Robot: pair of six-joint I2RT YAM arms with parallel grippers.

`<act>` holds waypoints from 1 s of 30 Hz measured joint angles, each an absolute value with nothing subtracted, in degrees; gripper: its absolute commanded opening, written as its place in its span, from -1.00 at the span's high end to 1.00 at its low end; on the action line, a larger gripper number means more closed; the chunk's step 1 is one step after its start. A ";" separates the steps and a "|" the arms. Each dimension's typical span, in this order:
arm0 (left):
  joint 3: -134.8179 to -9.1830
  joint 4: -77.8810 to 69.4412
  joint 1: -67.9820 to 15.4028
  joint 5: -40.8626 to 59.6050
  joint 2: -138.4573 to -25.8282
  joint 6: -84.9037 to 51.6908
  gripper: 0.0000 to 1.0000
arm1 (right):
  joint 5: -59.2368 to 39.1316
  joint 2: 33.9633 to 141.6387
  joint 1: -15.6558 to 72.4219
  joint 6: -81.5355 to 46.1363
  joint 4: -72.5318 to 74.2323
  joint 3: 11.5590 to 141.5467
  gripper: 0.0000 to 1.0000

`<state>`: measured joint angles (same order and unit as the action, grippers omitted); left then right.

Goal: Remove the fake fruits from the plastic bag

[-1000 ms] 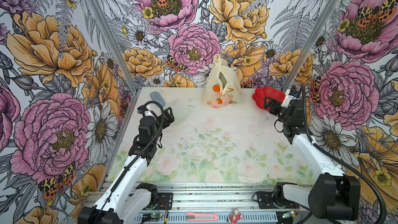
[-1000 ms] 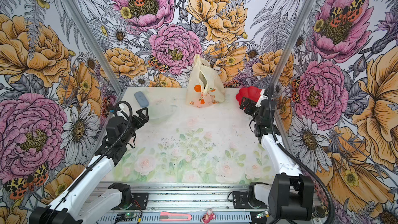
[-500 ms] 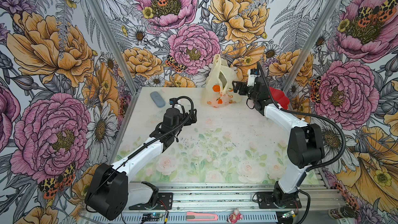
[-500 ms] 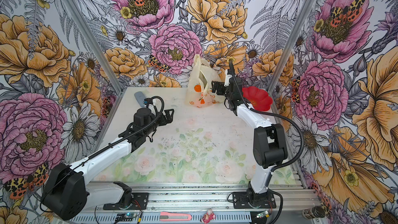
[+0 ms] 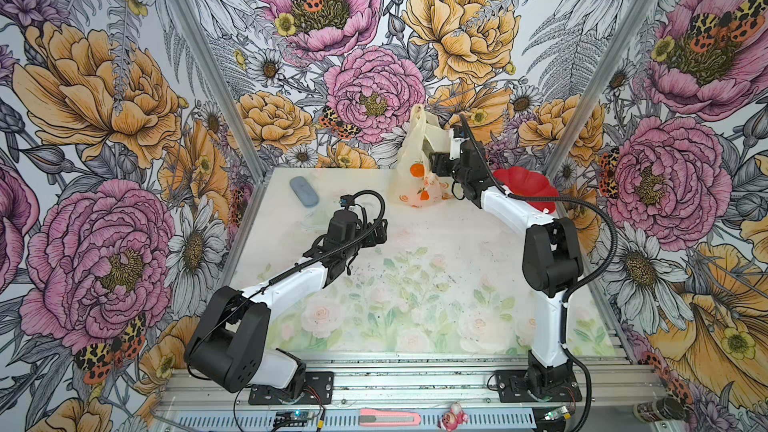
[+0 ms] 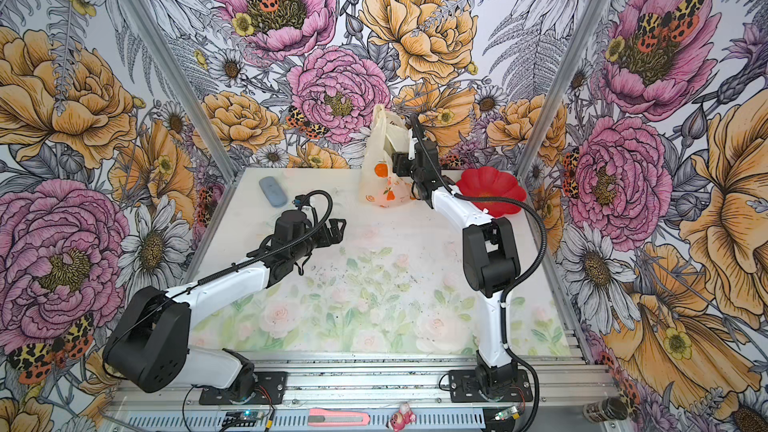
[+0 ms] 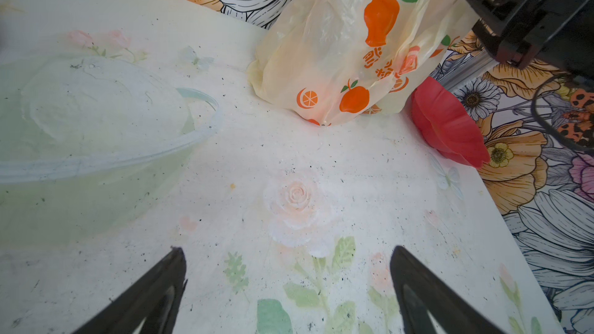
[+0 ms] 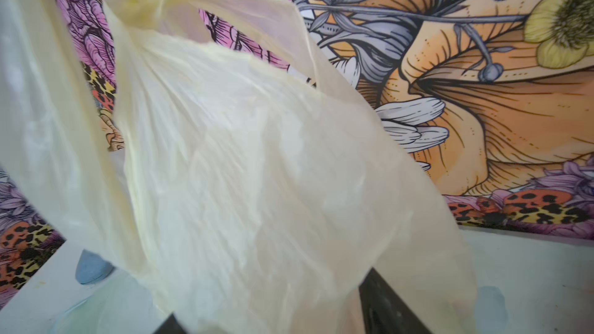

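a pale-yellow plastic bag stands upright at twelve o'clock on the floral table, against the back wall. the right gripper meets the bag's three o'clock side. film lies between its fingers, but whether they clamp it cannot be told. the left gripper hovers at the bag's seven o'clock, fingers spread wide, empty. a red plate sits at one o'clock.
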<state>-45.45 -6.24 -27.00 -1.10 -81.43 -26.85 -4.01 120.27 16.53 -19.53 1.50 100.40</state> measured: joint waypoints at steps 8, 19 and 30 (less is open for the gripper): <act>-46.09 -2.76 -27.03 -1.28 -79.64 -27.29 -0.97 | -3.27 119.52 17.28 -22.02 -2.17 100.33 0.73; -46.54 7.40 -14.50 3.49 -72.97 -37.08 -0.90 | -6.09 104.05 21.30 -25.23 -4.91 87.22 0.85; -50.87 17.19 -19.07 5.85 -67.11 -33.39 -0.90 | -6.92 85.62 27.07 -28.73 -6.76 67.00 0.88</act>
<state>-50.87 17.19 -19.07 5.85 -67.11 -33.39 -6.92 85.62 27.07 -28.73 -6.76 67.00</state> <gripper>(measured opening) 0.949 0.062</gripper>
